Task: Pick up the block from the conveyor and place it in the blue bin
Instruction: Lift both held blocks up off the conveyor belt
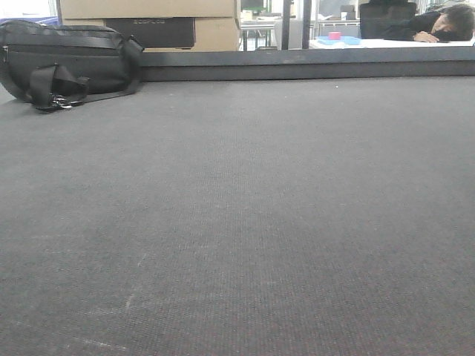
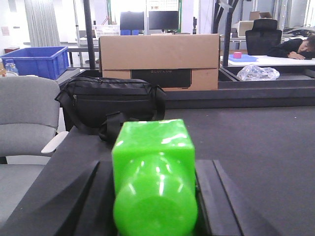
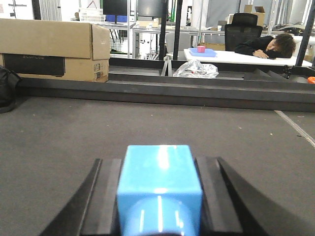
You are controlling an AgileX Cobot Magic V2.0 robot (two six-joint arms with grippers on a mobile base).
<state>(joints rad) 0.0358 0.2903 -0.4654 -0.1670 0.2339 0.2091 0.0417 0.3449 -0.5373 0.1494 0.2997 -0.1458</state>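
Across the front view, the conveyor (image 1: pixel 237 222) fills nearly everything we see: a wide, flat, dark grey woven belt with faint pale scuffs, reaching to the dark raised edge rail (image 1: pixel 312 68) at its far side. Only the far left corner is taken, by a black bag (image 1: pixel 67 63) lying against the rail. A cardboard box (image 1: pixel 148 22) stands behind the bag. The middle and right of the belt lie open.

From the left wrist view, we see the left gripper (image 2: pixel 155 162) closed on a bright green block (image 2: pixel 150 142), with dark fingers (image 2: pixel 83 196) pressed to either side of the block. It is near the belt's left edge, where the belt ends beside a grey chair (image 2: pixel 24 113). The bag lies just ahead, with the box behind it. The blue bin (image 2: pixel 34 60) stands well apart, off the belt, far to the left beyond the chair.

From the right wrist view, the right gripper (image 3: pixel 158 161) holds a light blue block (image 3: pixel 158 182) between its fingers in the same way. Open belt runs ahead of it to the rail. Past the rail, a person (image 3: pixel 268 45) slumps over a white bench (image 3: pixel 236 56).
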